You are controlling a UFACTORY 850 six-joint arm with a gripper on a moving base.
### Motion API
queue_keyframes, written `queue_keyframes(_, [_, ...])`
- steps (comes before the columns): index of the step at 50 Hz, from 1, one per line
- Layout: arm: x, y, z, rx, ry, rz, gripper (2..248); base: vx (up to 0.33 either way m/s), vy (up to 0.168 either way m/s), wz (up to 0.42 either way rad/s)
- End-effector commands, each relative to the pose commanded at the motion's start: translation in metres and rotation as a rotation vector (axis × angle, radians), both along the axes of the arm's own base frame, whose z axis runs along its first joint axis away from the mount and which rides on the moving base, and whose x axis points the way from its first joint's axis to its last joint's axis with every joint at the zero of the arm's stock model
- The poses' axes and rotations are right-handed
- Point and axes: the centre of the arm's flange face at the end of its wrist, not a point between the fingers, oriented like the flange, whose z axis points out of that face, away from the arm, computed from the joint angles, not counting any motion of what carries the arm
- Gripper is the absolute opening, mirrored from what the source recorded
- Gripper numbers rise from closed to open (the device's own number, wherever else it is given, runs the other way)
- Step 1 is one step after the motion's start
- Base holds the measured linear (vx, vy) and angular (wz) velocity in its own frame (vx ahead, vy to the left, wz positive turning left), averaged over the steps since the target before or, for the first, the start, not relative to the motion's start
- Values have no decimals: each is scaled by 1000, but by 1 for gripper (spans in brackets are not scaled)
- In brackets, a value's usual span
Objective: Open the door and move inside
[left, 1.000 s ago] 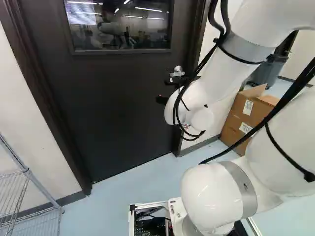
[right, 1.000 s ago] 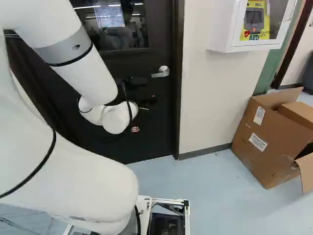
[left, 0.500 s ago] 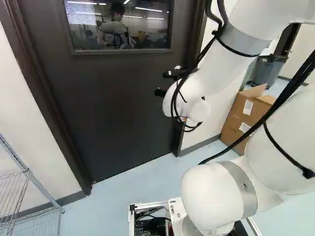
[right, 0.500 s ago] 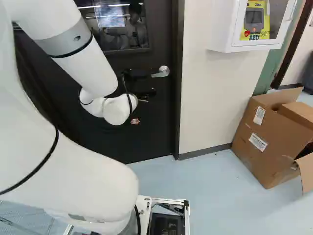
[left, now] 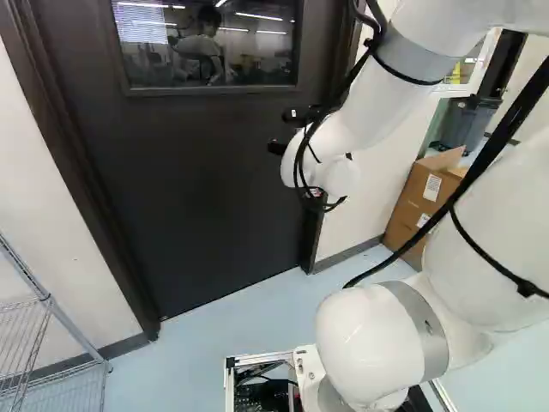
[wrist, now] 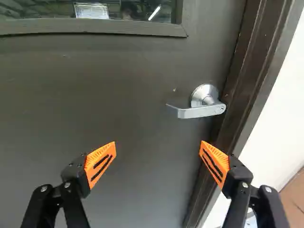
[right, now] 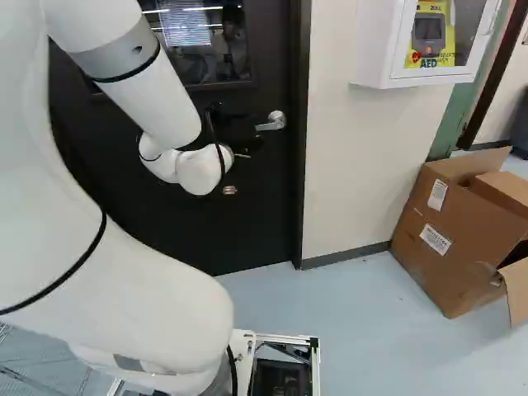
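The dark door stands closed in its frame, a window in its upper part. Its silver lever handle shows in the right base view, right of the arm's wrist. In the left base view my gripper is mostly hidden behind the wrist and cables, level with the door's handle side. Seen from the wrist, the gripper is open with wide-spread orange pads and nothing between them; the lever handle lies ahead, nearer one finger, not touched.
A white cabinet hangs on the wall right of the door. Open cardboard boxes stand on the floor below it. A wire shelf is at the left of the left base view. The door frame runs beside the handle.
The arm's wrist and gripper have risen and shifted slightly left in the left base view, covering the handle there. The base and door have not moved.
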Motion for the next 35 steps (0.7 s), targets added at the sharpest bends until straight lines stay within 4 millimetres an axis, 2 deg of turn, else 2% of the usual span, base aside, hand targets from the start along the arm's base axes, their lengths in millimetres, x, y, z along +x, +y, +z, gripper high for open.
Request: queue_keyframes(35, [45, 1, 38, 3, -75, -3, 247, 0, 0, 0])
